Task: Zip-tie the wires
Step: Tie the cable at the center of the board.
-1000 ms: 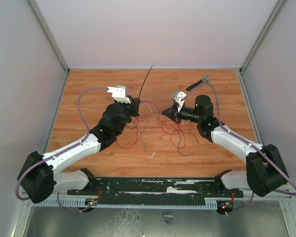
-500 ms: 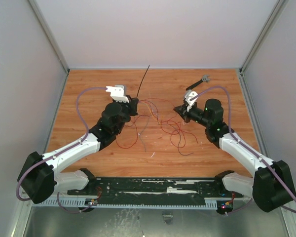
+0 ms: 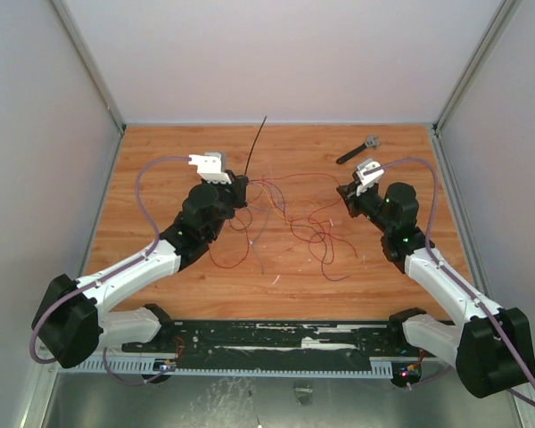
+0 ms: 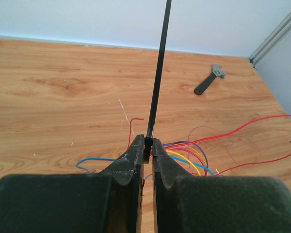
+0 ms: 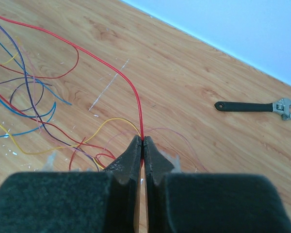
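1 camera looks steeply down from above; 2 wrist cameras sit low and close; all 3 share the wrench [image 3: 357,152].

Only stray bit of kit on the wooden table [image 3: 160,152] is a small adjustable wrench [image 3: 358,150], lying flat near the far right corner with its black handle angled back toward the middle and its grey head toward the corner. The jaw looks open a crack, but it's too small to be sure. The tabletop has a few white flecks [image 3: 275,279] on the near side, plain white walls [image 3: 276,53] with aluminium posts [image 3: 468,62] around it, and a scuffed black rail [image 3: 285,343] along the near edge.
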`<state>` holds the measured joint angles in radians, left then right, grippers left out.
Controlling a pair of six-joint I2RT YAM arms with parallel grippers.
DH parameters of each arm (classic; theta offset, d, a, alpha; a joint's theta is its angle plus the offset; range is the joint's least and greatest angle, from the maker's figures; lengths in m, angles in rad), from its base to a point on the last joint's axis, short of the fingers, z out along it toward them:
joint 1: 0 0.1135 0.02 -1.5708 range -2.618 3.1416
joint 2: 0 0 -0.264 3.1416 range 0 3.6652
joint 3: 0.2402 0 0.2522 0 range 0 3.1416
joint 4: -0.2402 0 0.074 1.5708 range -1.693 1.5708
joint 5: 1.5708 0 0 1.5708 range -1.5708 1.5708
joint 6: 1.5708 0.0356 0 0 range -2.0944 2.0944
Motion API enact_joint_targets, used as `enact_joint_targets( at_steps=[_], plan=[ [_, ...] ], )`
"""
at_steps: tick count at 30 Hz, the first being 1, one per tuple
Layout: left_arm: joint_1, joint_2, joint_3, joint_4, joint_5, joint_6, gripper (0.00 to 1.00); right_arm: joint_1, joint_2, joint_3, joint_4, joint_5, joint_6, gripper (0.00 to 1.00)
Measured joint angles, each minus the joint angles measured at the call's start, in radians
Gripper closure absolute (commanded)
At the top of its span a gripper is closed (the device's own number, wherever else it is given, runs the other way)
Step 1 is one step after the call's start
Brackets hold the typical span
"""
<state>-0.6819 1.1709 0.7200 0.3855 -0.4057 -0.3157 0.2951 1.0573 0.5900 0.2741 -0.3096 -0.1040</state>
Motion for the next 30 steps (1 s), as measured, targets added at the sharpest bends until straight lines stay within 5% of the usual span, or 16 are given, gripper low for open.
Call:
enact_joint_targets(
  at_steps=[21, 26, 30],
  plan=[
    [0.007, 0.000, 0.000, -0.021, 0.003, -0.005, 1.00, -0.074, -0.020, -0.018, -0.008, 0.072, 0.074, 0.99],
    [0.007, 0.000, 0.000, -0.023, 0.007, -0.005, 1.00, -0.075, -0.013, -0.018, -0.013, 0.007, 0.072, 0.61],
    [0.007, 0.000, 0.000, -0.029, 0.008, -0.005, 1.00, -0.075, 0.013, -0.015, -0.027, -0.032, 0.076, 0.54]
  ],
)
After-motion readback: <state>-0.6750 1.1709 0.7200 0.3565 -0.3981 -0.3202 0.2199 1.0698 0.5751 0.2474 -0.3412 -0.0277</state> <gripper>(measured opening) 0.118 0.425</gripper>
